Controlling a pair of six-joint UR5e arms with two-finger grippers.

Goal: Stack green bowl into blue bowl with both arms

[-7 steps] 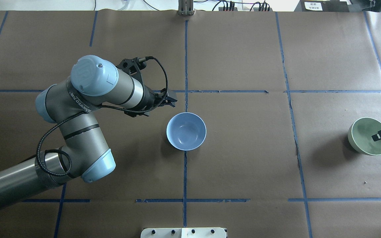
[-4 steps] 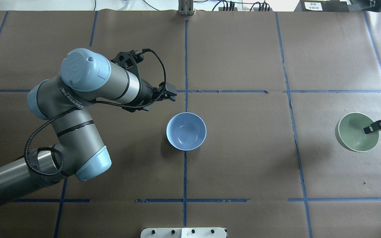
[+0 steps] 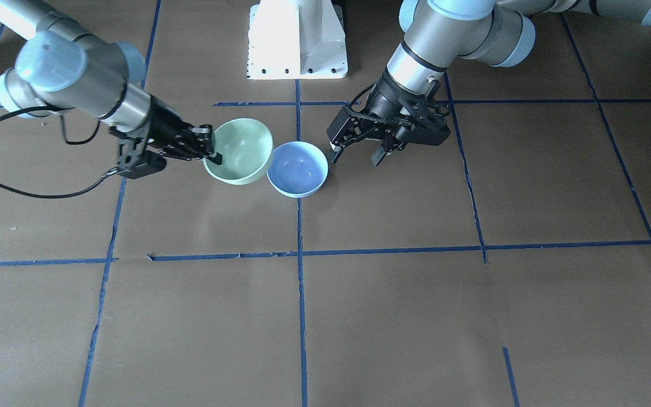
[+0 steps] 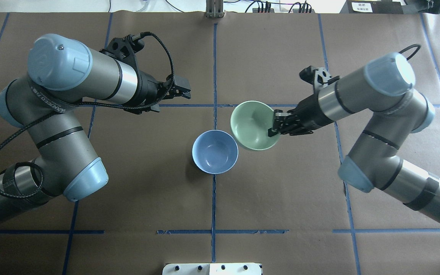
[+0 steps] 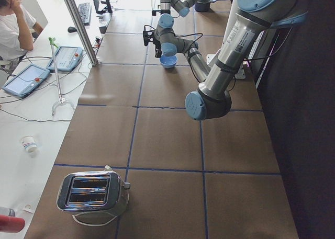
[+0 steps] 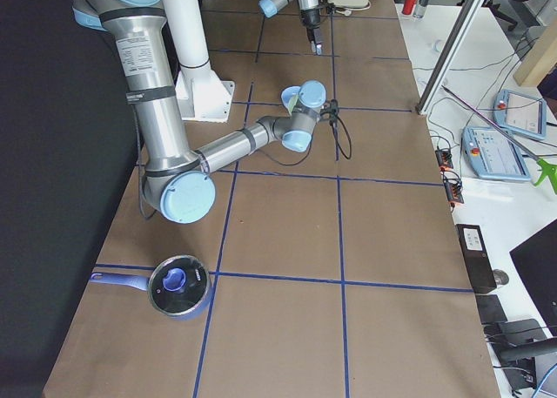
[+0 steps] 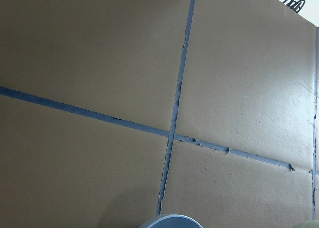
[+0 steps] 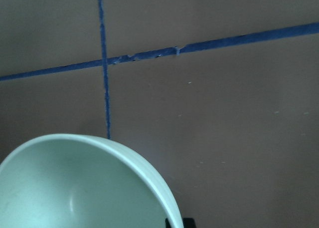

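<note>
Clamping green bowl [image 4: 252, 124] beside blue bowl [image 4: 215, 152]: right end effector [image 4: 273, 127] | left [image 3: 355, 159]: spread, empty

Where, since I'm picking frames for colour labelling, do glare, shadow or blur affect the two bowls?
Front-facing view: small white glints inside the blue bowl, green bowl evenly lit. Overhead view: both sharp, soft shadow beside the blue one. Right wrist view: green bowl close, cropped. Left wrist view: only a sliver of blue rim.

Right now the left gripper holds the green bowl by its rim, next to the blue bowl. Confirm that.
No: the right gripper holds the green bowl by its rim, next to the blue bowl, as the overhead exterior view shows.
</note>
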